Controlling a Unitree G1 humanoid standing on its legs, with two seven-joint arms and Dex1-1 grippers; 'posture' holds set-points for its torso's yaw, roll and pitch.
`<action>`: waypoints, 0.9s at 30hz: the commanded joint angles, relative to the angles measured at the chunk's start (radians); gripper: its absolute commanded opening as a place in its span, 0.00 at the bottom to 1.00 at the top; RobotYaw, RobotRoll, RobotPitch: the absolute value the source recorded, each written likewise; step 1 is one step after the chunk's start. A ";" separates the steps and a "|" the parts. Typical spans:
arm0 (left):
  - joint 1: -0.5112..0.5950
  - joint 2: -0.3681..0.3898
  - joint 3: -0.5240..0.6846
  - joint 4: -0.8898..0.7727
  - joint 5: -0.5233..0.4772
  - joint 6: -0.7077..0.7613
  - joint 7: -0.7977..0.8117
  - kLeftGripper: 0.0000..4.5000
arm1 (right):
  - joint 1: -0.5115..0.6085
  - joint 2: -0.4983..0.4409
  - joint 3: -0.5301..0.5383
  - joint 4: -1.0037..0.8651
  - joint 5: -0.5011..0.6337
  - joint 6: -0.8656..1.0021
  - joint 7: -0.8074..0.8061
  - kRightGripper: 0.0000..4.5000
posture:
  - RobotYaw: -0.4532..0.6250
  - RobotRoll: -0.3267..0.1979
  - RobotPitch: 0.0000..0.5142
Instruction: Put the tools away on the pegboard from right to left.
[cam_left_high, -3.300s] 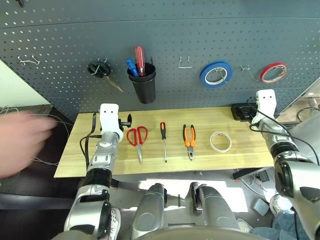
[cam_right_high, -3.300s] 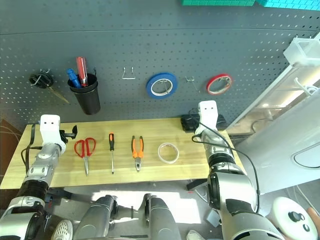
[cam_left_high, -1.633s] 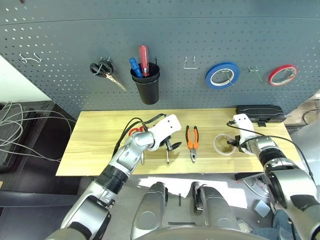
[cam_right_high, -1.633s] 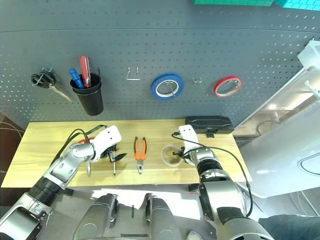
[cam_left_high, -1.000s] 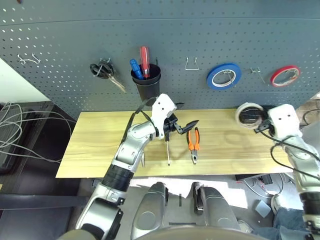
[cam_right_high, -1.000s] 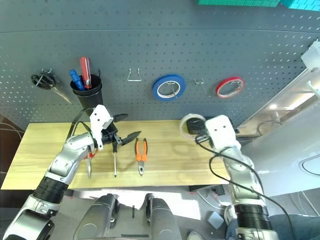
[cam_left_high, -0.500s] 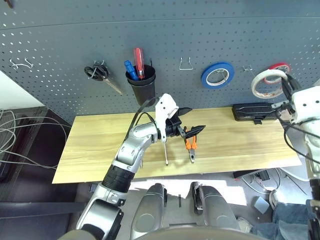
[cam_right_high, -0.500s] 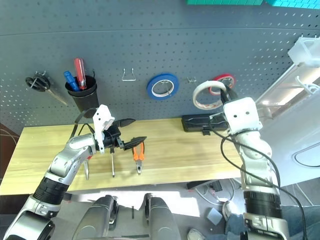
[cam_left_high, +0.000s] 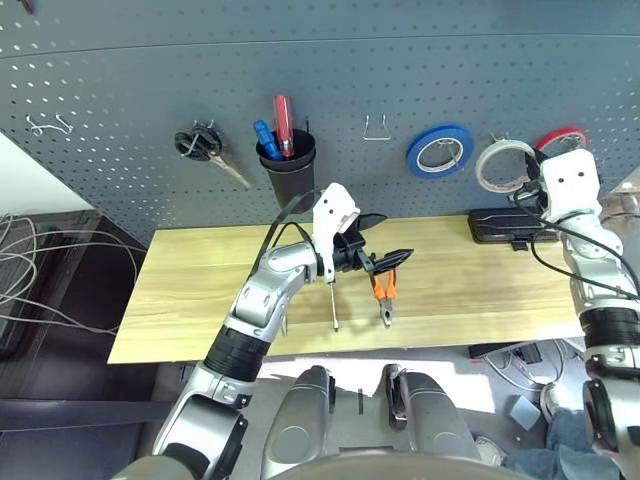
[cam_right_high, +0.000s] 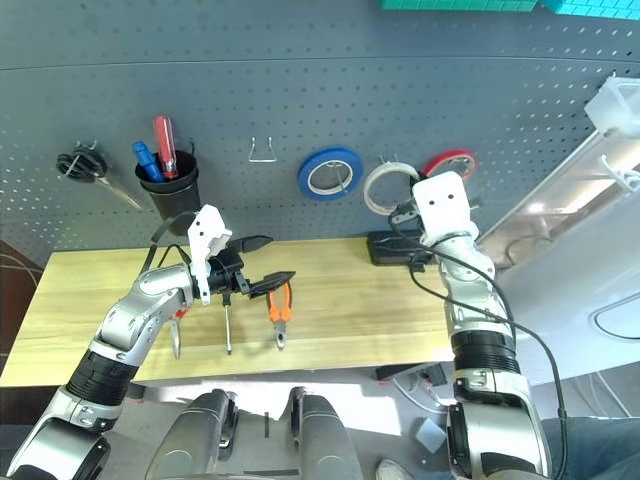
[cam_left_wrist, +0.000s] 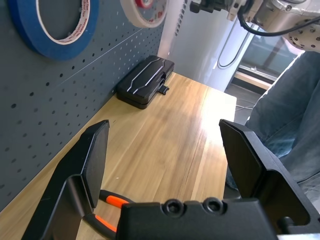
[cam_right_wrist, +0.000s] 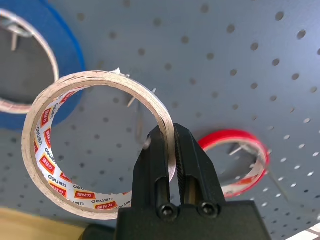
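Note:
My right gripper (cam_right_wrist: 172, 150) is shut on the rim of the white tape roll (cam_right_wrist: 52, 170). It holds the roll up against the pegboard (cam_left_high: 120, 80), between a blue roll (cam_left_high: 440, 150) and a red roll (cam_left_high: 560, 135). A wire hook (cam_right_wrist: 136, 106) shows through the ring. My left gripper (cam_left_high: 385, 238) hangs open and empty above the table, just over the orange-handled pliers (cam_left_high: 381, 290). The screwdriver (cam_left_high: 333, 305) lies beside the pliers. My left forearm covers most of the red-handled scissors (cam_right_high: 176, 340).
On the pegboard are a black cup (cam_left_high: 287, 165) holding screwdrivers, black-handled scissors (cam_left_high: 200, 145), and an empty wire hook (cam_left_high: 376, 127). A black case (cam_left_high: 500, 225) lies at the back right of the wooden table (cam_left_high: 180, 290).
My right gripper has carried the white tape roll left and in toward the pegboard, to between the blue and red rolls. The left gripper stays open over the pliers.

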 joint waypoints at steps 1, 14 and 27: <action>0.014 0.006 -0.007 -0.013 0.003 0.010 0.003 1.00 | 0.063 -0.015 -0.021 -0.023 0.018 0.003 0.010 0.17 | 0.45 0.62 0.31; -0.004 0.039 -0.025 0.017 0.026 0.006 -0.020 1.00 | 0.143 0.042 -0.012 -0.116 0.148 0.269 0.127 0.95 | 0.43 0.62 0.33; -0.009 0.267 -0.167 0.015 0.202 0.037 -0.122 1.00 | -0.053 0.272 0.054 -0.142 0.367 1.432 0.136 0.99 | 0.48 0.62 0.40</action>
